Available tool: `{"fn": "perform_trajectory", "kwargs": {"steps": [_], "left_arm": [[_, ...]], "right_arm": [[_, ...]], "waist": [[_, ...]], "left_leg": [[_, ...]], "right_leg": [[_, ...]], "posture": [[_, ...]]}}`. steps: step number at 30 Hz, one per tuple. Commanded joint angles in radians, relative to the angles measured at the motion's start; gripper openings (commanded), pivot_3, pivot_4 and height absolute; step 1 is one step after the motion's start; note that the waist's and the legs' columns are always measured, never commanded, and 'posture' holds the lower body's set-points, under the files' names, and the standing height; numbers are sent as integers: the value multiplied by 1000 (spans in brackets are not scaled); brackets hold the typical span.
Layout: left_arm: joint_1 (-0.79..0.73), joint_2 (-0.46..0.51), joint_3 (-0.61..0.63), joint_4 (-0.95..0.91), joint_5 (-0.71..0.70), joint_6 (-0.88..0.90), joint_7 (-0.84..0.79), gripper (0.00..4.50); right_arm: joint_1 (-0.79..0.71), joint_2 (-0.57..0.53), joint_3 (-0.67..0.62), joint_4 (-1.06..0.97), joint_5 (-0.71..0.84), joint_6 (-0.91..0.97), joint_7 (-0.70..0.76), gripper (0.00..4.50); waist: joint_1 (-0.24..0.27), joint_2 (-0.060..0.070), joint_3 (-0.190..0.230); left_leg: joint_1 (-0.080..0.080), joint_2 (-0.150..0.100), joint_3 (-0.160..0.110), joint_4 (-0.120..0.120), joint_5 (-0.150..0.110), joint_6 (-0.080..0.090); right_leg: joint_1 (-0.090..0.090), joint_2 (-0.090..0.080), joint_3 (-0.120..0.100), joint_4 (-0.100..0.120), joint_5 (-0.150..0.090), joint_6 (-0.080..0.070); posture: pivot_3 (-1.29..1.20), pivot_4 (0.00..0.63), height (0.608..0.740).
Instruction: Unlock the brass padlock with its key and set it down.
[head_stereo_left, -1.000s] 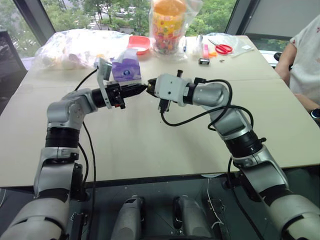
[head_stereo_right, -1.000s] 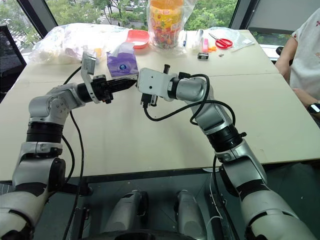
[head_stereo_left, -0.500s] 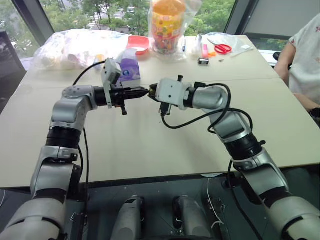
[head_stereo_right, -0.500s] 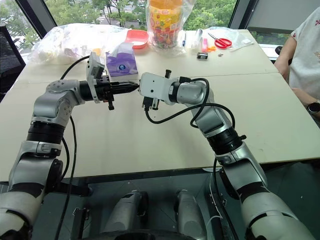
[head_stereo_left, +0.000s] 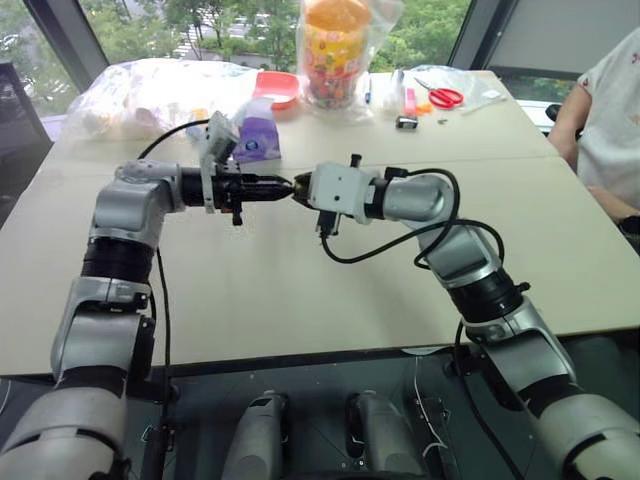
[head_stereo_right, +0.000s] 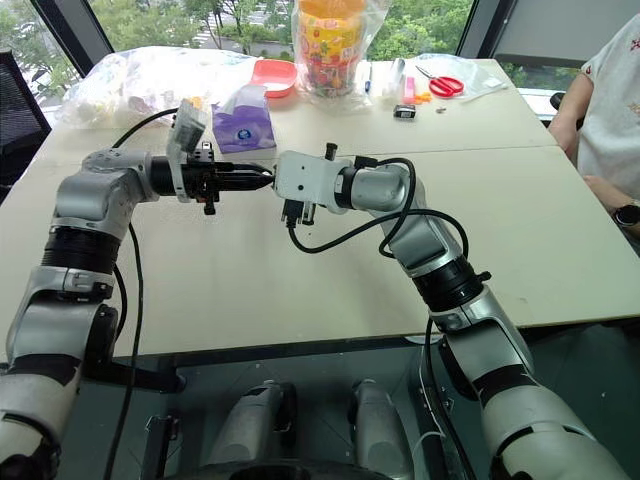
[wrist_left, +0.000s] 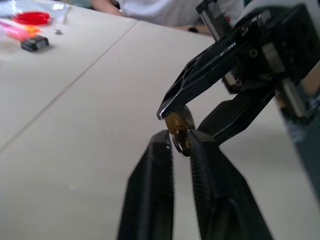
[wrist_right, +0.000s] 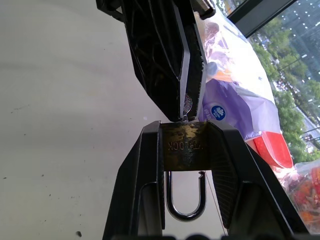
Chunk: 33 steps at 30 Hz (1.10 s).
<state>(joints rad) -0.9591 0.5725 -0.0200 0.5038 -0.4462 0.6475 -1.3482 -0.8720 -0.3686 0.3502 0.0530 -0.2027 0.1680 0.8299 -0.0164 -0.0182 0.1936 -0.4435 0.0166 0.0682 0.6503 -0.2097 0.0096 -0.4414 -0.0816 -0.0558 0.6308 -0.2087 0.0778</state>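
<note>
Both claws meet tip to tip above the desk (head_stereo_left: 300, 300).
You see the right claw (wrist_right: 184, 142) clamped on the brass padlock (wrist_right: 183, 145), shackle loose at one end; the left claw (wrist_left: 179, 137), fingers slightly parted, flanks the key (wrist_right: 186, 104) in its keyhole.

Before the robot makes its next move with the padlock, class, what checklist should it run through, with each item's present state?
1. Brass padlock clamped in the right gripper jaws: ok.
2. Key seated in the padlock's keyhole: ok.
3. Left gripper lined up on the key: ok.
4. Shackle released: seemingly ok, one leg's end shows outside the body.
5. Bare table below for setting down: ok.
</note>
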Motion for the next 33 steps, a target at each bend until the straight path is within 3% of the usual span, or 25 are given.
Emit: {"fn": "perform_trajectory", "kwargs": {"steps": [1,19,24,31,33], "left_arm": [[-15,23,39,-48,-54,103,2,2173],[-53,-78,51,51,-24,42,93,2173],[-51,-80,41,50,-22,43,74,164],[-35,-64,34,34,-12,39,68,163],[-32,-61,42,34,-16,42,71,163]], "right_arm": [[-6,4,-12,-53,5,-4,-13,695],[-11,11,-10,-65,-6,-1,-33,695],[-6,10,-10,-72,-9,5,-35,695],[-5,10,-12,-66,-10,13,-41,695],[-2,8,-18,-63,-4,23,-42,1778]], "waist": [[-1,0,0],[3,0,0],[2,0,0],[3,0,0],[2,0,0]], "left_leg": [[0,0,0,0,0,0],[0,0,0,1,0,0],[0,0,0,1,0,0],[0,0,0,1,0,0],[0,0,0,1,0,0]], "right_leg": [[0,0,0,0,0,0],[0,0,0,0,0,0],[0,0,0,0,0,0],[1,0,0,0,0,0],[1,0,0,0,0,0]], "posture": [[0,150,740],[0,150,740],[0,150,740],[0,150,740],[0,150,740]]}}
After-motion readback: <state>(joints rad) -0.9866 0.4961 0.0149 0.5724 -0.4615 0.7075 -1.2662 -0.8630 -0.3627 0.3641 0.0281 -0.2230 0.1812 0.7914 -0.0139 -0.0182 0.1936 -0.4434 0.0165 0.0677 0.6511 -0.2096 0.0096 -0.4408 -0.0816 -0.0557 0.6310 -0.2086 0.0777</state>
